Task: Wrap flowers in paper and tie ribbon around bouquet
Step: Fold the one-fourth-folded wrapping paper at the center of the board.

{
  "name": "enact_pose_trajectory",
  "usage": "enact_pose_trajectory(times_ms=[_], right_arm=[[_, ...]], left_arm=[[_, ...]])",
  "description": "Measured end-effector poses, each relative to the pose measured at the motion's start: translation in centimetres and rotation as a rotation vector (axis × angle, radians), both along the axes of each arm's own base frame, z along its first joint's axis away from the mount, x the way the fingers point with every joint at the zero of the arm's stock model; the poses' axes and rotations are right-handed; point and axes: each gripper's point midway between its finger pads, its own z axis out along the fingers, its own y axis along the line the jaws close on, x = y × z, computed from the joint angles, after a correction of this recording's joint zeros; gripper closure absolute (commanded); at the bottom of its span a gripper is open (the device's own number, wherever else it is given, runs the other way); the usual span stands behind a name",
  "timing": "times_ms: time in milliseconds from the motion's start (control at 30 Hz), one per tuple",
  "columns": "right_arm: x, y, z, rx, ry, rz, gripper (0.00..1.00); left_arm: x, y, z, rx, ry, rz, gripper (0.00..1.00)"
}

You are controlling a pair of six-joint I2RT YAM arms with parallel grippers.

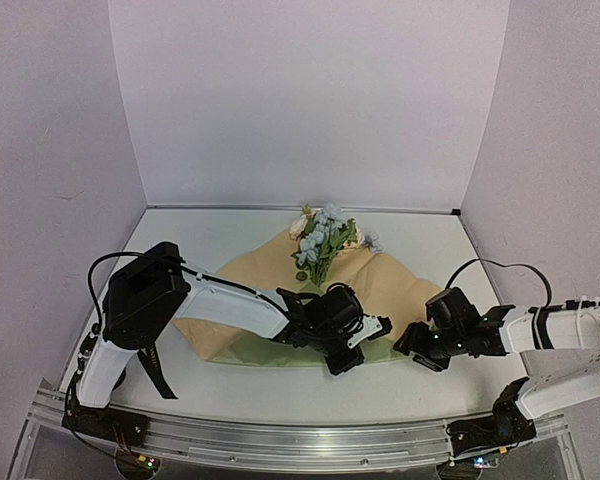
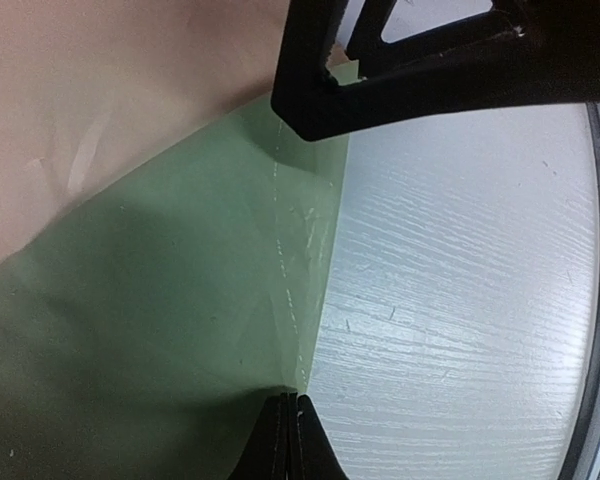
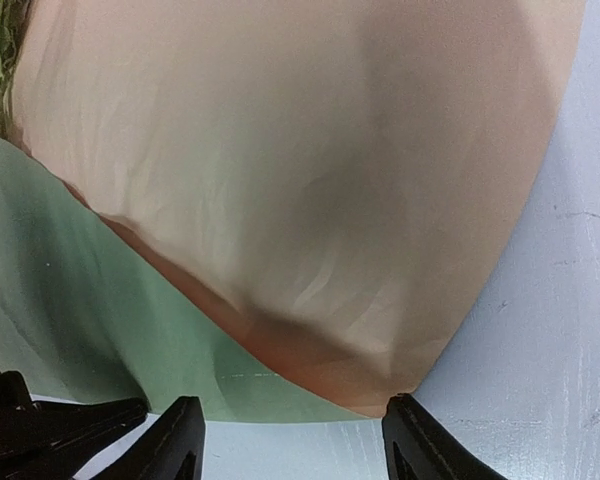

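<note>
**Position.** The paper [image 1: 390,285] lies on the white table [image 1: 230,235] at the centre of the top view. It is folded over itself, with the tan face up and a band of the olive-green face showing along the lower edge. The flowers [image 1: 325,238] lie at the upper centre, their blossoms clear of the paper's far edge and their stems running under the fold. No cone is formed and nothing is tied. A dark strip [image 1: 158,372] lies at the lower left by the left arm's base, and it cannot be told whether this is the ribbon.

**Grippers.** The left gripper [image 2: 293,410], at the bottom of its wrist view, has its fingers pressed together on the green sheet's edge, and it appears to pinch that edge. The right gripper [image 3: 295,405] stands with its fingers well apart and nothing between them. The rounded tip of the tan fold is just beyond them.

**Handling, as judged.**
- **Paper:** It is thin, light and limp. It creases readily, sags where unsupported and will slide on the smooth table. A pinch at an edge or corner is the sound hold, as a flat face offers nothing to grip. A hard tug risks tearing it or dragging the whole sheet.
- **Flowers:** They are light and fragile. They should be taken by the stems or held through the paper, never by the blossoms.
- **Risk:** The bunch lies loose and may roll or shift as the sheet is lifted.
</note>
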Motion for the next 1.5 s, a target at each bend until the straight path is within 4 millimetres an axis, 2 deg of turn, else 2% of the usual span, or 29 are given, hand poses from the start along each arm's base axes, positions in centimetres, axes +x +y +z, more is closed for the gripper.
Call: enact_pose_trajectory(times_ms=[133, 367, 833, 1300, 1367, 1500], right_arm=[[0.0, 0.0, 0.0, 0.009, 0.007, -0.011, 0.4], [-0.2, -0.3, -0.2, 0.023, 0.038, -0.058, 0.5], [-0.3, -0.1, -0.6, 0.004, 0.093, -0.079, 0.74], [-0.9, -1.2, -1.1, -0.067, 0.1, -0.041, 0.99], [-1.0, -1.3, -1.1, -0.077, 0.1, -0.035, 0.98], [-1.2, -1.6, -1.1, -0.088, 0.099, -0.027, 0.79]], left_arm=[[0.2, -0.1, -0.2, 0.001, -0.012, 0.006, 1.0], [0.3, -0.2, -0.1, -0.004, -0.014, 0.007, 1.0], [0.3, -0.3, -0.1, -0.009, -0.015, 0.007, 1.0], [0.2, -0.3, -0.1, -0.011, -0.013, 0.004, 0.99], [0.2, -0.3, -0.1, -0.011, -0.013, 0.004, 0.99], [0.2, -0.3, -0.1, -0.011, -0.012, 0.004, 0.99]])
